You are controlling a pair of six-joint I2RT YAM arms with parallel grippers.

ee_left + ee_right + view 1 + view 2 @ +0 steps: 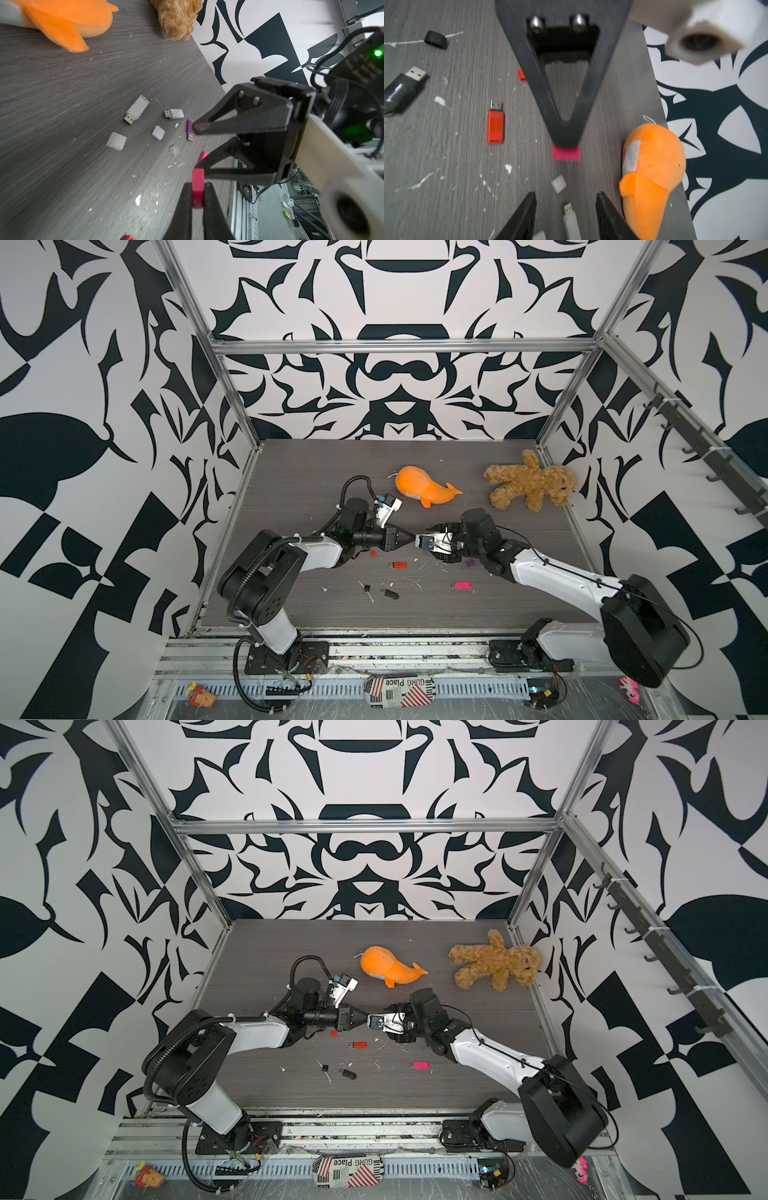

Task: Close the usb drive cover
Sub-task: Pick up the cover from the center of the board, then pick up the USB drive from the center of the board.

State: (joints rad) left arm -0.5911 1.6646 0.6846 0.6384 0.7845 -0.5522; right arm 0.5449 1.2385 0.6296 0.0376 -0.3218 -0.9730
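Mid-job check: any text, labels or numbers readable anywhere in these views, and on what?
"GURG Place": upside down on the flag-and-newsprint patterned pouch, in both top views; first word uncertain.
Smaller print on that pouch: too small to read.
Silver marking on the black USB drive: blurred, unreadable.
On the pink cap in the left gripper: no marking visible.

**Robot-manipulation laboratory cell.** A grey wood-grain worktop (291, 472) is boxed in by an aluminium-profile frame (399, 346). The frame carries black-and-white patterned panels (399, 398) behind the worktop and on both its sides. Two jointed arms, the left arm (316, 551) and the right arm (552, 576), are bolted to a slotted rail (415, 646) along the worktop's near edge. Test props lie on the worktop: a plush whale (419, 489), a teddy bear (528, 485) and loose USB drives (400, 565). Beyond the worktop's right edge runs what appears to be a hook rack (698, 448).
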